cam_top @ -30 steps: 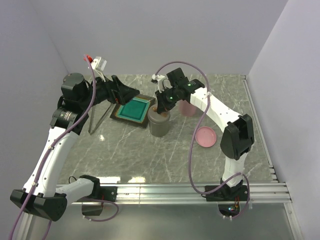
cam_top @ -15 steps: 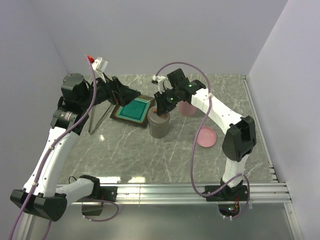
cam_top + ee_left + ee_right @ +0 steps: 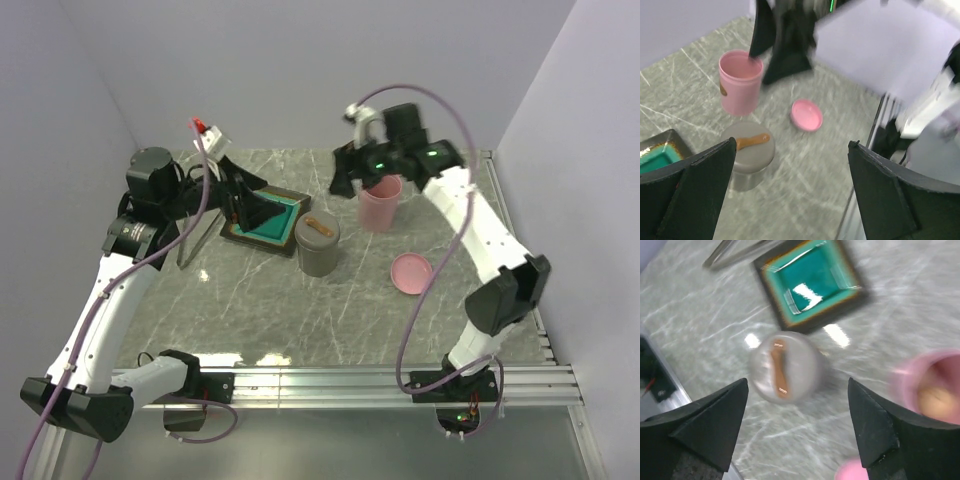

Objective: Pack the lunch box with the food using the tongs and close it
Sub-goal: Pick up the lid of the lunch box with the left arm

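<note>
Surface: grey-green marbled slab (image 3: 250, 300) with pale walls behind it and at both sides, and a metal rail along the near edge.
Tongs: slim silver tongs (image 3: 186, 245) lying flat on the surface just left of the plate, no jaws on them (the right wrist view shows them beyond the plate's far corner).
Plate: square dark plate (image 3: 288, 218) with a teal centre, left of the middle, nothing lying on the teal that shows.
Grey container: grey cylinder (image 3: 318, 255) just right of the plate's near corner, closed by a round lid with a brown strip handle (image 3: 318, 227).
Pink cup: open pink cup (image 3: 380, 210) behind and to the right of the grey container, apart from it.
Pink lid: round pink lid (image 3: 411, 273) flat on the surface, near the cup and in front of it.
Food: a pale tan lump (image 3: 932, 395) inside the pink cup, too blurred to identify.
Left gripper: left gripper (image 3: 250, 212) over the left part of the plate, jaws spread wide and holding nothing; it is well above the plate.
Right gripper: right gripper (image 3: 352, 182) raised near the back wall, just left of the pink cup's rim, jaws wide apart and holding nothing.
</note>
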